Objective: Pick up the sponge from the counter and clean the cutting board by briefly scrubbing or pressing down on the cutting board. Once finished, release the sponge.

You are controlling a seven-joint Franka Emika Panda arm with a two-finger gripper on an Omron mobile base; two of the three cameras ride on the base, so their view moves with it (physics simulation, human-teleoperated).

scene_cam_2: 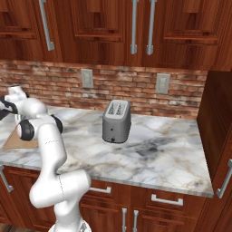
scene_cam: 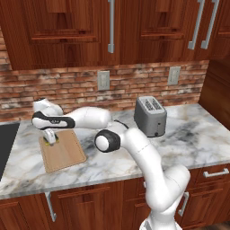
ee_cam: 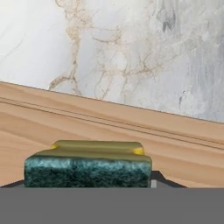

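In the left base view, a dark cooktop (scene_cam: 5,148) lay at the far left edge of the counter (scene_cam: 188,143). Just beside it sat the cutting board (scene_cam: 63,155), lying flat on the marble with its long side running away from the front edge. The gripper (scene_cam: 50,140) hung over the board's far left corner, pointing straight down, and a small patch of yellow and green showed between its fingertips: the sponge (scene_cam: 51,139), which was down at the board's surface there. The hand view looked along the fingers and showed the sponge (ee_cam: 87,168) close up, green layer facing the camera and yellow body behind it, with the gripper (ee_cam: 87,186) closed on its two ends and the board's raised rim (ee_cam: 131,118) running across just beyond, then bare marble (ee_cam: 131,52). Whether the sponge was pressed hard against the wood could not be told. Further right stood a grey two-slot toaster (scene_cam: 150,116), well apart from the board. Two wall outlets (scene_cam: 103,80) were set in the brick backsplash (scene_cam: 134,85) behind, under reddish-brown upper cabinets (scene_cam: 67,31).
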